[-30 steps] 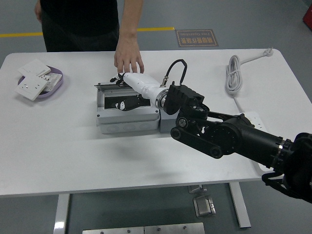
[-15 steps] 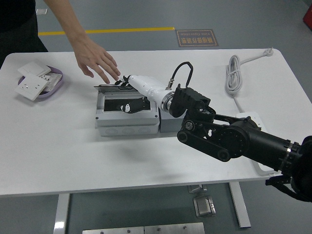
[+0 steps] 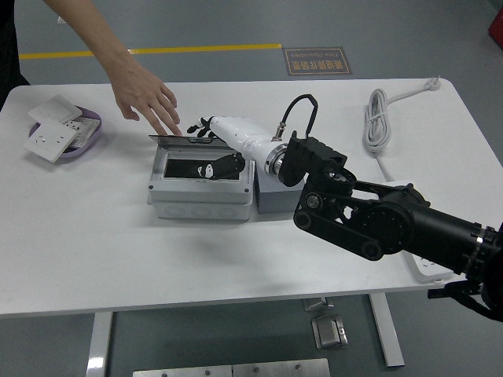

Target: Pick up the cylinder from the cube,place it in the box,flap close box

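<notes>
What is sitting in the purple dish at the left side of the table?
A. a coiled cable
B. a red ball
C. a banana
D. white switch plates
D: the purple dish near the table's left end holds flat white switch plates; the coiled white cable lies far off on the right side.

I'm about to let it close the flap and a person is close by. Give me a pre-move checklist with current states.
1. Box open, flap up at the far edge: ok.
2. Cylinder inside the box: cannot tell; only the right hand's black thumb shows over the opening.
3. Right hand at the flap edge: ok.
4. Person's hand clear of the flap: not ok, fingertips are right by it.
5. Left arm out of the way: ok, not in view.
</notes>
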